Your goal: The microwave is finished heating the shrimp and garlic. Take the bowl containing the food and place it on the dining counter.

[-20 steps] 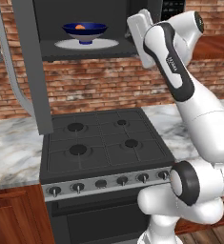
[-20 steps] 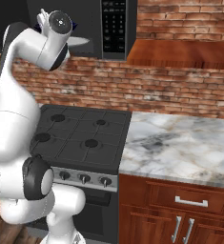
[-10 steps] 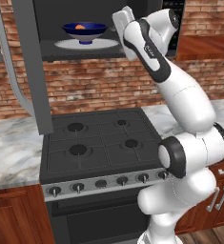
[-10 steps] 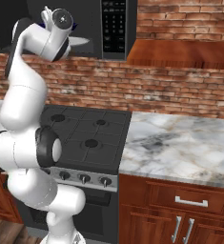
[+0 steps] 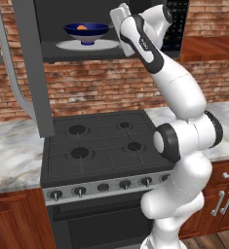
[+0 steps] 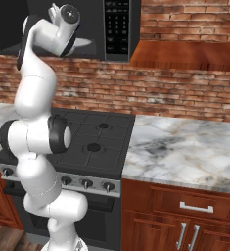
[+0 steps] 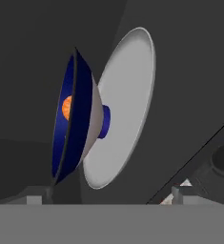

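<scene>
A red brick wall [image 6: 185,93] runs across the back of the kitchen, its mortar lines pale and even. Against it stands a black stove [image 5: 101,146] with four burners on top and a row of round knobs [image 5: 102,187] along its front edge. On both sides of the stove lies a white-grey veined marble worktop [image 6: 185,152] — its back edge meets the brick. Below the worktop are reddish-brown wood cabinets [image 6: 155,220] with silver bar handles [image 6: 196,208]. A reddish-brown wooden upper cabinet [image 6: 190,54] hangs on the wall above the worktop's right part. A strip of wood floor [image 5: 218,240] shows at the lower right corner — brown planks. The light is flat and even.
</scene>
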